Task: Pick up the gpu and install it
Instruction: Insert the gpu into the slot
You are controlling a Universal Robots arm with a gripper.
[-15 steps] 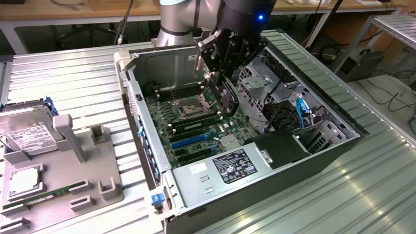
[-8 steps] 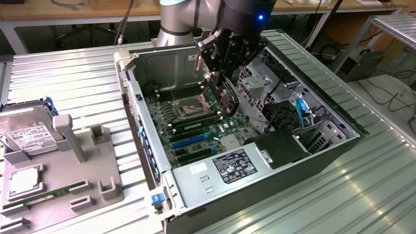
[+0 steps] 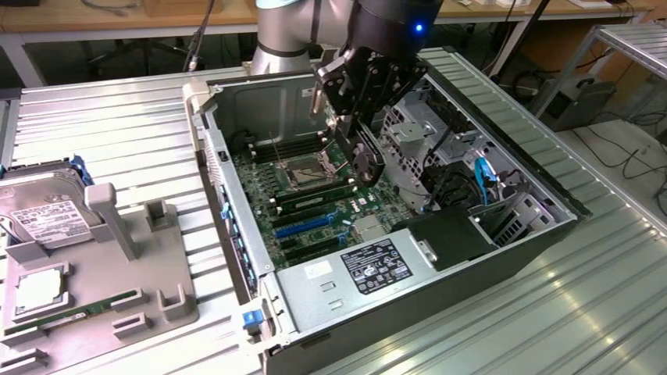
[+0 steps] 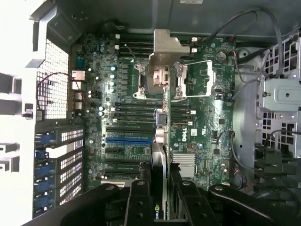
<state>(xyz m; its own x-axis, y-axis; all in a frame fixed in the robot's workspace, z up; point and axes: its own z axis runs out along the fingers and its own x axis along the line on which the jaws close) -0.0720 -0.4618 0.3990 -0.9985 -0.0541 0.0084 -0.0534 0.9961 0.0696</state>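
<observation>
One gpu (image 3: 366, 166), one case (image 3: 458, 293), one hard drive (image 3: 44, 215)

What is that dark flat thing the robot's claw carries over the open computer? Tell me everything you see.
It is the gpu, a thin black card seen edge-on, with a logo near the grip. The gripper clamps its two faces, holding it upright over the motherboard inside the open case. Whether it touches the board is unclear.

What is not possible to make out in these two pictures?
- Thin black gpu card: wrist view, near end hidden inside the black gripper.
- Green motherboard slot under it: wrist view, covered by the card.
- Silver hard drive: cut off at the exterior view's left edge.
</observation>
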